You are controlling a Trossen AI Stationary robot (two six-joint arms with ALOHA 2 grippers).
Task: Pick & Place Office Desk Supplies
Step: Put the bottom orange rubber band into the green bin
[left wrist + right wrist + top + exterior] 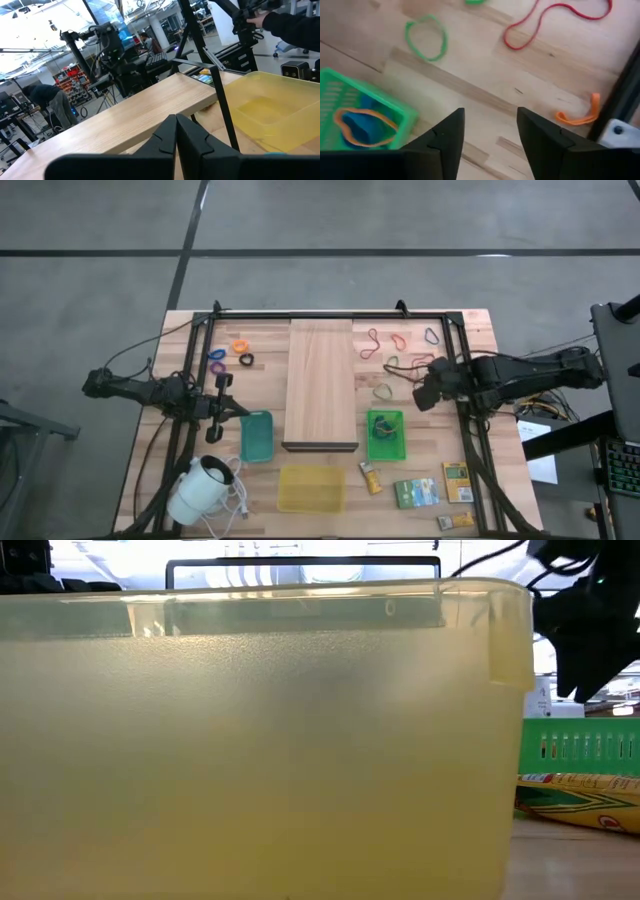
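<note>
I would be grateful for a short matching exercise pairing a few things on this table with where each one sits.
Things:
1. green basket
2. teal bin
3. yellow bin
4. orange ring

Places:
A. far left part of the table
B. at the near end of the wooden board
C. right of the board
D. left of the board's near end

Pairs: 1-C, 2-D, 3-B, 4-A
</note>
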